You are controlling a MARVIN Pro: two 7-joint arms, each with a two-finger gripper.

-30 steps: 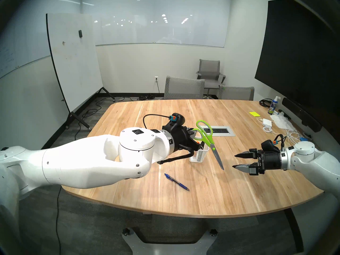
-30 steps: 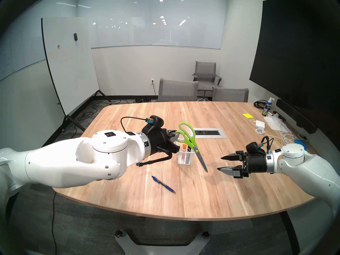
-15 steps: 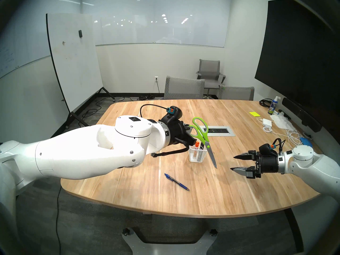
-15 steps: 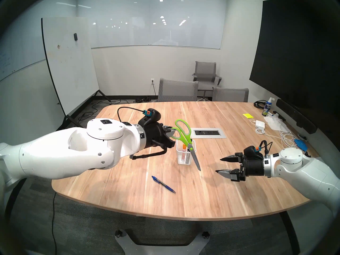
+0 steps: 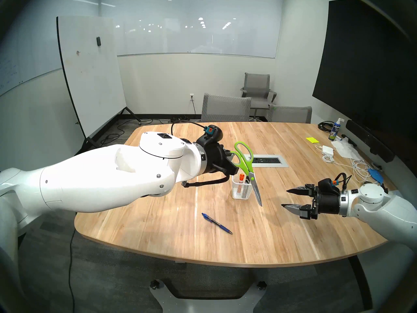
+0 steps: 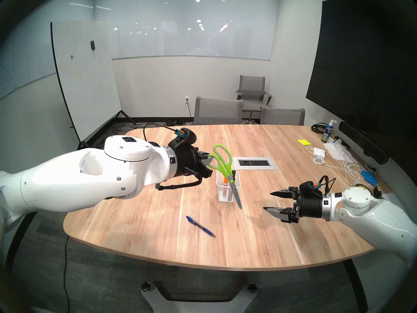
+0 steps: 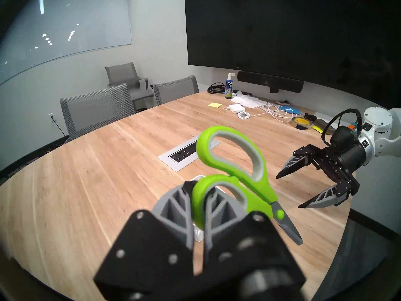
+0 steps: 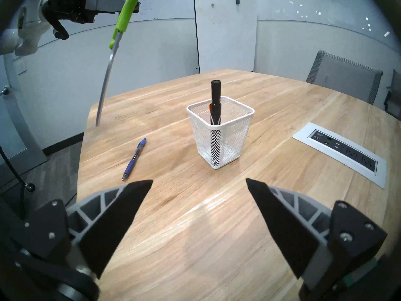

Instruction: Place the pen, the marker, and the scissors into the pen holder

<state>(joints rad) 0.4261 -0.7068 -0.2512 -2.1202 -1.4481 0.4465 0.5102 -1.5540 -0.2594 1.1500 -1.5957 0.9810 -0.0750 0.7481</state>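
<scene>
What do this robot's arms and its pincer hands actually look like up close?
Both arms are glossy white rounded shells with small screws, ending in a silver ring and a black wrist block. A black cable with an orange and teal plug loops over each wrist. The left gripper and right gripper each have two pointed fingers: grey ribbed backs, black inner pads, bolted to black angular mounts.

Meeting room with a rounded wooden surface (image 5: 282, 238) at its centre.
A rolling whiteboard (image 5: 90, 75) stands at the left on dark carpet (image 5: 108, 272), with cables trailing across the floor. A glass board (image 5: 198, 34) spans the pale back wall, reflecting ceiling lights. Three grey mesh chairs (image 5: 225, 108) sit along the far edge. A large black screen (image 5: 370, 64) fills the right wall above a dark soundbar (image 5: 370, 139). A power outlet panel (image 5: 268, 160) is set into the wood.
</scene>
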